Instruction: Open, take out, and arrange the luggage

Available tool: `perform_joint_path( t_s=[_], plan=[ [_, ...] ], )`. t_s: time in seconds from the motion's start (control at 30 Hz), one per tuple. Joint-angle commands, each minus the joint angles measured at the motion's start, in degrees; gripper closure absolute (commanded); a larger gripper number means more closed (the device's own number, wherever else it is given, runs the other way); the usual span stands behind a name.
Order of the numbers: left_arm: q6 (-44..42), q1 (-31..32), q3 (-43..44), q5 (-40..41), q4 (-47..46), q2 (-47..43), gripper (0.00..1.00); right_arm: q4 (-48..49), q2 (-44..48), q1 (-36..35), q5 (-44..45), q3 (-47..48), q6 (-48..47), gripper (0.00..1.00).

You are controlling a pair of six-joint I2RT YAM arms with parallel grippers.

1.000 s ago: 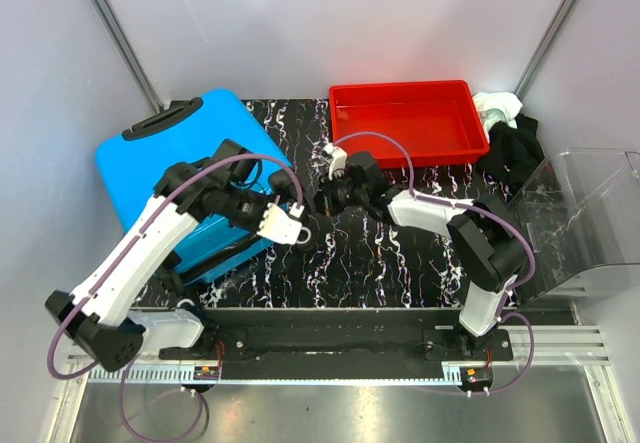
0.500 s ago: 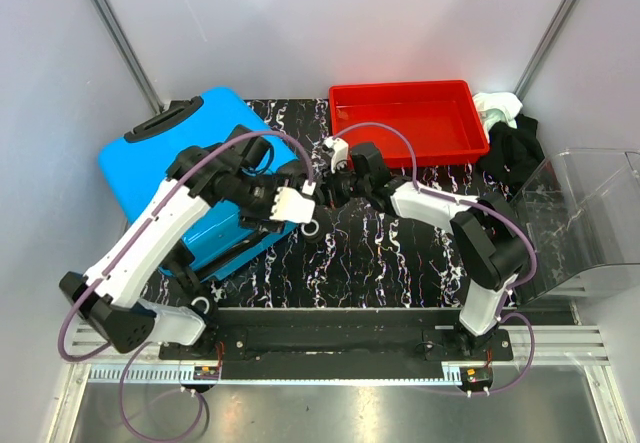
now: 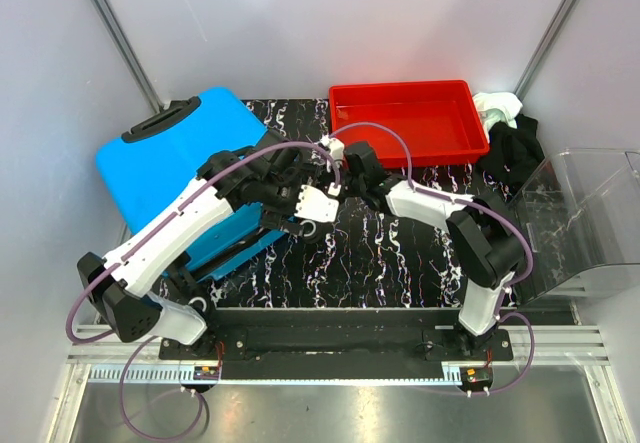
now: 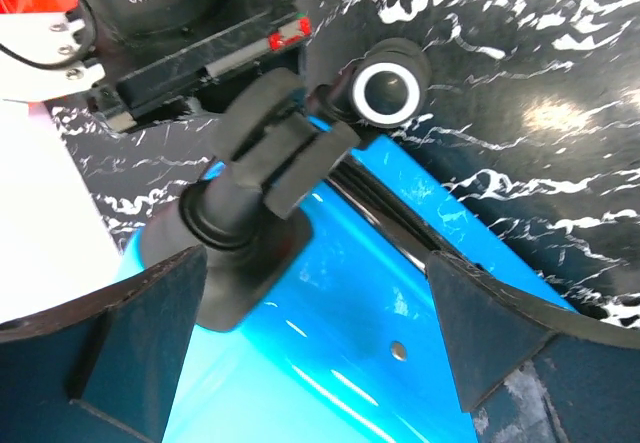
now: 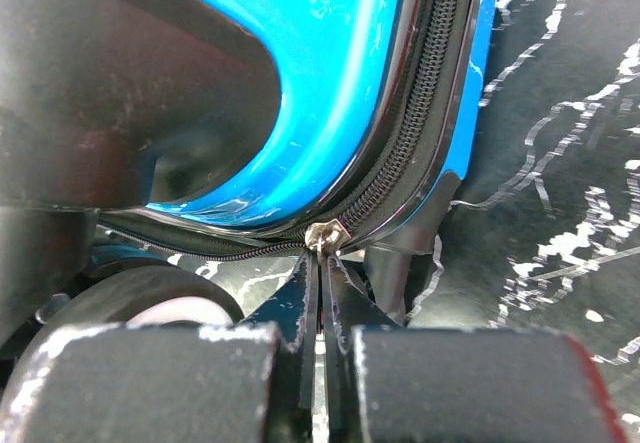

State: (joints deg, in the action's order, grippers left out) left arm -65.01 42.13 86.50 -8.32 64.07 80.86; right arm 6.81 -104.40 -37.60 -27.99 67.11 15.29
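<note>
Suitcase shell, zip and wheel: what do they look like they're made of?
The luggage shell looks like hard, glossy blue plastic, going by the sharp highlights and fine scuffs. The zipper has black coil teeth on fabric tape, probably nylon. Its zipper pull is silvery and looks like metal. The wheel is matte black, rubber or plastic, with a pale hub ring.
</note>
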Motion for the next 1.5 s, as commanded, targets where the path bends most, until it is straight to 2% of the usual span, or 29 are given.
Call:
perform_joint_path(
  t_s=[0.0,0.1,0.2,0.5,0.73,0.83,0.87,0.93,1.03,1.23,1.33,1.47],
  plan=[
    [-4.32,1.9,-2.03,3.74,-1.94,0.26,0.01,7.61,-1.51,-7.13,-7.35,4.08,4.75,1.0],
    [-6.52,1.9,1.29,4.71,-2.29,3.42,0.01,9.88,-0.72,-7.31,-8.39,2.77,7.46,1.0],
    [-10.65,1.47,4.98,2.09,2.8,6.05,0.01,15.68,0.16,-7.31,-9.63,-0.13,12.02,1.0],
    [-18.57,-2.31,8.33,3.83,16.69,11.42,0.04,15.25,-0.1,-5.11,-8.58,-2.25,14.59,1.0],
    [-18.39,-2.58,6.67,3.66,12.39,12.92,0.23,14.55,-1.07,-4.32,-8.22,-1.11,14.15,1.0],
    [-19.8,-2.58,2.81,5.06,11.96,12.66,0.35,14.81,-0.98,-3.53,-8.31,-1.54,14.5,1.0],
    [-19.97,-2.58,1.14,4.63,11.78,12.31,0.44,14.81,-0.98,-3.35,-8.05,-1.55,14.68,1.0],
    [-19.54,-2.67,0.17,4.01,11.69,12.04,0.56,14.9,-0.98,-2.91,-7.79,-1.72,14.86,1.0],
    [-18.75,-2.58,-0.89,4.01,12.82,11.6,1.0,14.03,-0.81,-2.12,-6.21,-1.81,15.03,1.0],
    [-19.01,-2.75,-1.42,-0.11,18.35,6.16,1.0,7.35,1.65,-0.46,0.56,-2.25,9.42,1.0],
    [-18.4,-2.75,-0.2,-4.24,21.79,3.0,1.0,2.96,2.62,-0.28,7.04,-1.99,3.8,1.0],
    [-17.61,-2.49,2.35,-6.62,24.52,0.79,1.0,1.01,2.53,0.07,9.62,-0.06,-2.53,1.0]
  ],
)
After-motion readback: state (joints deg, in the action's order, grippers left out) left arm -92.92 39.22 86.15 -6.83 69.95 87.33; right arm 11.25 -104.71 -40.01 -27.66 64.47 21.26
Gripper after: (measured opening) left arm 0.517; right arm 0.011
